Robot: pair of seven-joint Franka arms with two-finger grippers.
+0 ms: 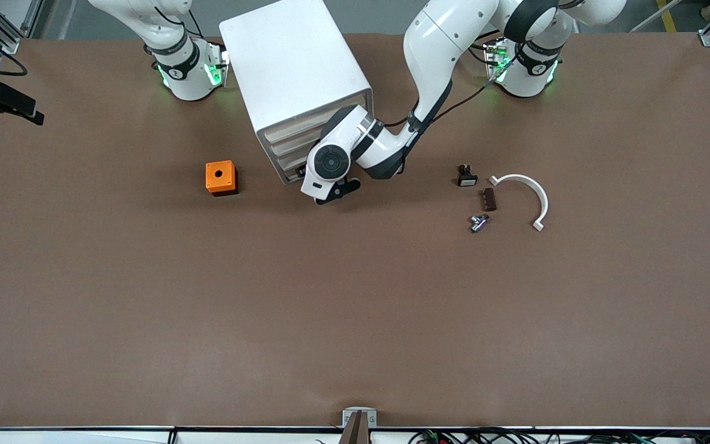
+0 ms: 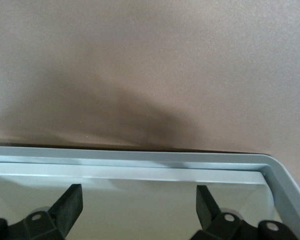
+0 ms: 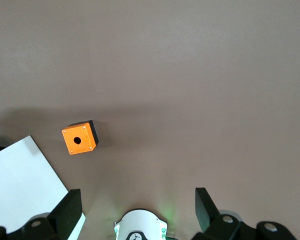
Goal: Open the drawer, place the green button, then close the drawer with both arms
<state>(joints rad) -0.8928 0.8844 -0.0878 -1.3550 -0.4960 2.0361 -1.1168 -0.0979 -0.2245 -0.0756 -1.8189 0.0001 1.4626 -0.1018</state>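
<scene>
Below: left gripper (image 2: 137, 210), jaws wide, at bottom drawer (image 2: 140, 167) of cabinet (image 1: 296, 74); straight, level pull advised. Right gripper (image 3: 135, 212), jaws wide, raised above counter (image 1: 145, 296), waiting.

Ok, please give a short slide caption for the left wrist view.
Left gripper, fingers open, at the rim of a white drawer above the brown table.

Orange cube (image 1: 220, 177), white curved bracket (image 1: 526, 196), brown block (image 1: 489, 199) on table (image 1: 145, 308).
</scene>
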